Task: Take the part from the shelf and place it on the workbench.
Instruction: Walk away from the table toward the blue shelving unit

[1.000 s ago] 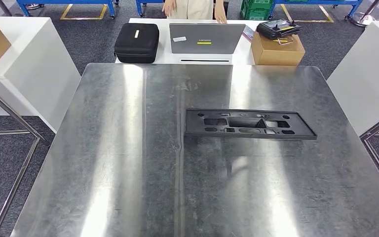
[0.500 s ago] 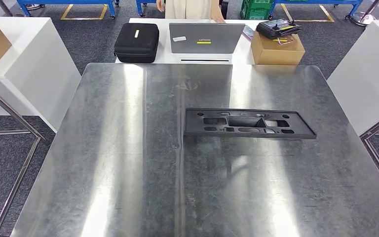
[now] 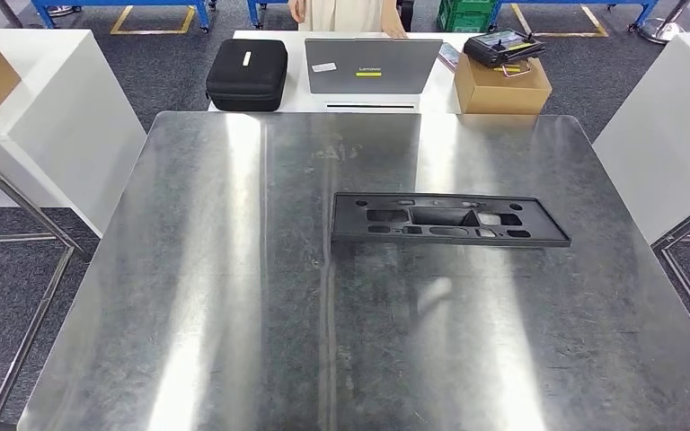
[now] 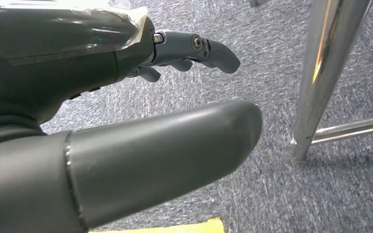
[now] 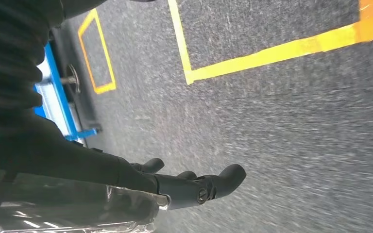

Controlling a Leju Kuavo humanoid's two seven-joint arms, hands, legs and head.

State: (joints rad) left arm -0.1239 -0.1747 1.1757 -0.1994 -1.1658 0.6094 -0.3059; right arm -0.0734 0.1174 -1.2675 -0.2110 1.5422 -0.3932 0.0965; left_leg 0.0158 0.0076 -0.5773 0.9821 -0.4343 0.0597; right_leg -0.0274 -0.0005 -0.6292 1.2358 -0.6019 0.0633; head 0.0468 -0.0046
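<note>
A flat black plastic part [image 3: 449,220] with several cut-outs lies on the steel workbench [image 3: 234,296], right of its middle seam. My left hand [image 4: 175,87] hangs beside the bench over grey carpet, fingers spread and holding nothing, close to a chrome bench leg [image 4: 320,73]. My right hand [image 5: 194,187] hangs over the carpet too, its fingers loosely extended and empty.
Behind the workbench a white table [image 3: 431,94] carries a black case [image 3: 247,76], a grey laptop [image 3: 370,67] and a cardboard box [image 3: 501,88] with a controller on it. A person [image 3: 346,13] stands behind it. White tables flank both sides. Yellow floor tape [image 5: 272,53] runs under my right hand.
The whole head view has shifted slightly, so the bench and the part sit a little higher and further left in the picture. The part has not moved on the bench.
</note>
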